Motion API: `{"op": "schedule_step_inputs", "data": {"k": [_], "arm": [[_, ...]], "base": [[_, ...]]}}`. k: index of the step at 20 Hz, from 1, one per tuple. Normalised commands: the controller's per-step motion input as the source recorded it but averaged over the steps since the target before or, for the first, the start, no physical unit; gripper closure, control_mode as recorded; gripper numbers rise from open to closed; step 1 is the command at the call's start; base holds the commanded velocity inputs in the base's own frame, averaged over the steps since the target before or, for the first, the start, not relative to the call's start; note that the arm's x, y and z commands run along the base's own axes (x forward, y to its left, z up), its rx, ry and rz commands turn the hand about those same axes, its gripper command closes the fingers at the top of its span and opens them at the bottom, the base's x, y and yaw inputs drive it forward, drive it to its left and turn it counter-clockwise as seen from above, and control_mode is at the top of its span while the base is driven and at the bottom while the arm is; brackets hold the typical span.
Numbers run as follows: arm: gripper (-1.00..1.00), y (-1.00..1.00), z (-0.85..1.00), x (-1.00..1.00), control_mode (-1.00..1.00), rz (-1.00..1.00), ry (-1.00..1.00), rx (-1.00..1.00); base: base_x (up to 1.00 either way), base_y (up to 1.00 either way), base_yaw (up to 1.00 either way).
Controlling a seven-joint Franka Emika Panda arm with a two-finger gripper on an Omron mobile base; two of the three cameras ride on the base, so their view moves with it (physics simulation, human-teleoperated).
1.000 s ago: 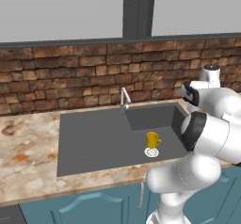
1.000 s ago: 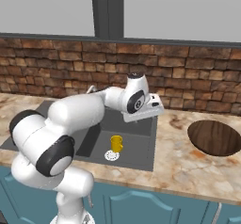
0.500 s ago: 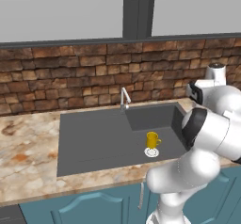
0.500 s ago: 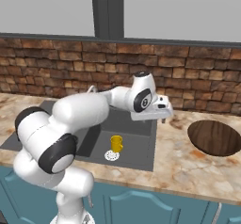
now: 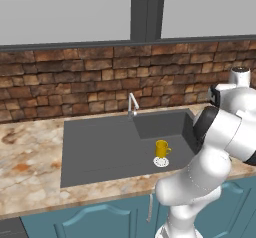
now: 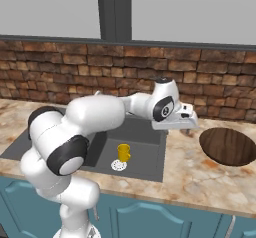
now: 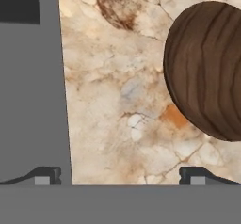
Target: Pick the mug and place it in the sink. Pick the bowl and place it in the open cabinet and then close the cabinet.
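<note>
The yellow mug [image 5: 161, 147] [image 6: 123, 152] stands upright in the dark grey sink [image 5: 100, 147] [image 6: 147, 152], next to the round drain [image 6: 118, 165]. The brown wooden bowl [image 6: 227, 146] [image 7: 207, 68] rests on the marble counter to the right of the sink. My gripper [image 6: 192, 123] [image 7: 120, 176] hangs open and empty over the counter strip between the sink's right edge [image 7: 28, 100] and the bowl. It points down and touches nothing. The open cabinet is out of view.
A chrome faucet [image 5: 131, 103] stands at the sink's back edge, before the brick wall [image 5: 75, 82]. A dark grey vertical window frame stands above the wall. Teal base cabinets [image 6: 175, 217] run under the marble counter [image 7: 122, 100].
My hand has swung to the right, from over the sink's right side to over the counter, closer to the bowl. The mug has stayed in the sink.
</note>
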Motion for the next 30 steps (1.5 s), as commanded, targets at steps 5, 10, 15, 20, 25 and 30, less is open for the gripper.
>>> {"op": "schedule_step_inputs", "data": {"k": [5, 10, 15, 20, 25, 30], "arm": [[-1.0, -0.4, 0.0, 0.0, -1.0, 0.03, 0.0, 0.0], [-1.0, -0.27, -0.01, 0.0, -1.0, 0.03, 0.0, 0.0], [-1.0, -0.25, -0.07, 0.0, -1.0, 0.05, 0.0, 0.0], [-1.0, -0.26, -0.11, 0.0, -1.0, 0.07, 0.0, 0.0], [-1.0, -0.26, -0.11, 0.0, -1.0, 0.05, 0.0, 0.0], [-1.0, -0.13, -0.08, 0.0, -1.0, 0.05, 0.0, 0.0]], "base": [[0.0, 0.0, 0.0], [0.0, 0.0, 0.0], [0.0, 0.0, 0.0], [0.0, 0.0, 0.0], [0.0, 0.0, 0.0], [0.0, 0.0, 0.0]]}}
